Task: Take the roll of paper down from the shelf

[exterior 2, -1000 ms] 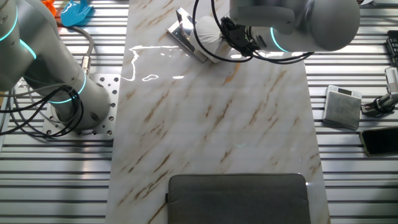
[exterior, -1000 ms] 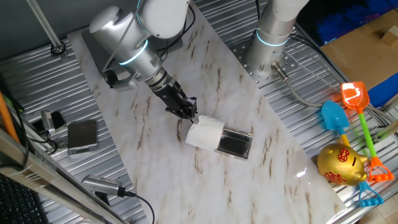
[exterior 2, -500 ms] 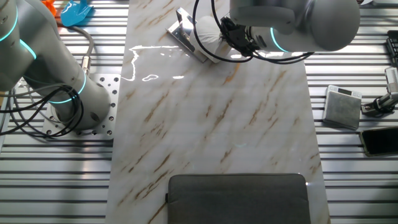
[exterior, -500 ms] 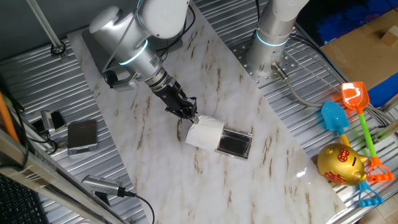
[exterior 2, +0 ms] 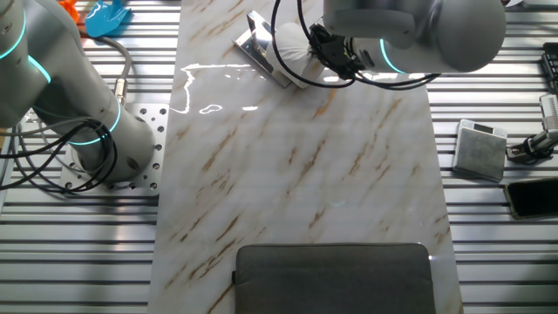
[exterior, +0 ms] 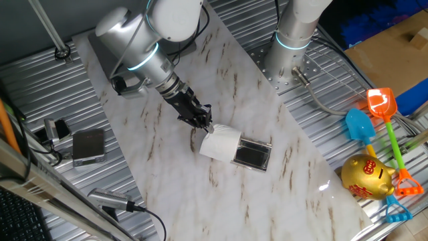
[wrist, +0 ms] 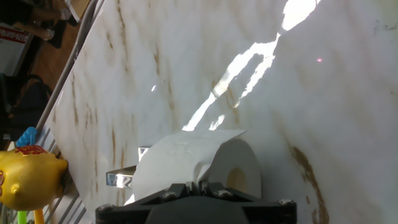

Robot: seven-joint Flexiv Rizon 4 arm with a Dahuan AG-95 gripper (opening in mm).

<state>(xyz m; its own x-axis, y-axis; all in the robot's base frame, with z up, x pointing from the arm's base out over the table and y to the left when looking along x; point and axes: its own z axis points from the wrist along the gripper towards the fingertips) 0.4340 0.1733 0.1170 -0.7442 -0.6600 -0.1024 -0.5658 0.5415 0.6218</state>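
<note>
The roll of paper (exterior: 219, 144) is a white cylinder lying on its side at the left end of the shelf (exterior: 254, 155), a low stand with a dark glossy top. It touches the shelf; I cannot tell if it rests on the shelf or on the table. My gripper (exterior: 206, 126) is at the roll's upper left edge, its jaws nearly together and pinching the roll's paper wall. In the hand view the roll (wrist: 186, 158) fills the lower middle with its hollow core to the right, the gripper (wrist: 200, 185) at its near edge, and a shiny corner of the shelf (wrist: 121, 178) to its left. In the other fixed view the roll (exterior 2: 290, 42) sits between the gripper (exterior 2: 312, 48) and the shelf (exterior 2: 260, 45).
A second arm's base (exterior: 291, 47) stands at the table's far side. A small grey box (exterior: 88, 145) with cables lies off the marble sheet. Toy shovels (exterior: 381, 107) and a gold piggy bank (exterior: 366, 176) lie at the right. A large grey plate (exterior 2: 336, 277) lies at one table end.
</note>
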